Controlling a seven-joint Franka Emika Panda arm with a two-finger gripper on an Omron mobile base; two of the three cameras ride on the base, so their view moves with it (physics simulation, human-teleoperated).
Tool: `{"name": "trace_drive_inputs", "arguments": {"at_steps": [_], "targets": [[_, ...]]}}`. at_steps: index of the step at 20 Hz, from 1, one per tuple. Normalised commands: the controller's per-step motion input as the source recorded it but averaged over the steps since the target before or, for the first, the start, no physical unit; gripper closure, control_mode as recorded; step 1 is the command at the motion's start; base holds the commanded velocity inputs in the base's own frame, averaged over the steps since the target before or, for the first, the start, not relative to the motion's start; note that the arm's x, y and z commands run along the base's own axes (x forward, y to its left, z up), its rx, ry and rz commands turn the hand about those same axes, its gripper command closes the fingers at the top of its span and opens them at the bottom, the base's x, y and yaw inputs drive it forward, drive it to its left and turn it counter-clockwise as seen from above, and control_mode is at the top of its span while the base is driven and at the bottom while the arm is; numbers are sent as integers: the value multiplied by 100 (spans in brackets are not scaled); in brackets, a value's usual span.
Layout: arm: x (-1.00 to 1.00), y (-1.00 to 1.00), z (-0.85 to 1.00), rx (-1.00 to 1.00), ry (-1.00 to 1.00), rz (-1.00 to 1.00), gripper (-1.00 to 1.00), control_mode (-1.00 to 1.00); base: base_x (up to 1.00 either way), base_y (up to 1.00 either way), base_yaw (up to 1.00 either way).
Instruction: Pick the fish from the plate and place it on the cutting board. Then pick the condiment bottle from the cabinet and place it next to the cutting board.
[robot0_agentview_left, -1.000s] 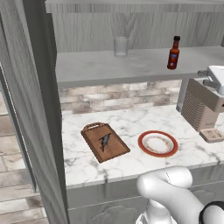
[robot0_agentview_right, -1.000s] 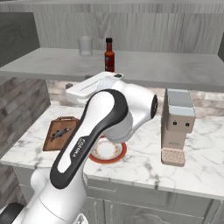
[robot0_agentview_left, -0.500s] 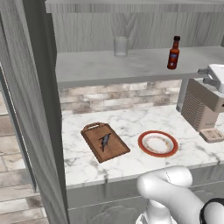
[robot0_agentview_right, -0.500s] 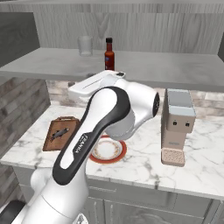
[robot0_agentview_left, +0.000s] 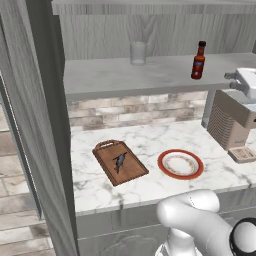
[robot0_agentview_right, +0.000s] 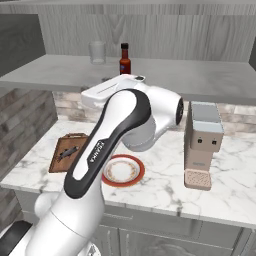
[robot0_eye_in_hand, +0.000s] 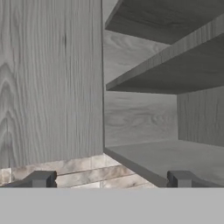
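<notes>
cabinet (robot0_agentview_left: 45, 100): grey wall unit, plain shelf. cutting board (robot0_agentview_left: 120, 162): on counter, fish (robot0_agentview_left: 119, 160) lying on it. plate (robot0_agentview_left: 180, 164): beside board, bare. condiment bottle (robot0_agentview_left: 199, 60): upright on shelf, well apart from glass (robot0_agentview_left: 138, 53). gripper (robot0_eye_in_hand: 111, 179): jaws spread wide, nothing held (risk: tall narrow bottle may topple if a finger clips it).
</notes>
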Motion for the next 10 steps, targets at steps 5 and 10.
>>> {"name": "trace_drive_inputs", "arguments": {"at_steps": [5,10], "targets": [[15,-9,12,0,0,0,-100,-100,0,0,0],[9,-13,13,0,0,0,-100,-100,0,0,0]]}}
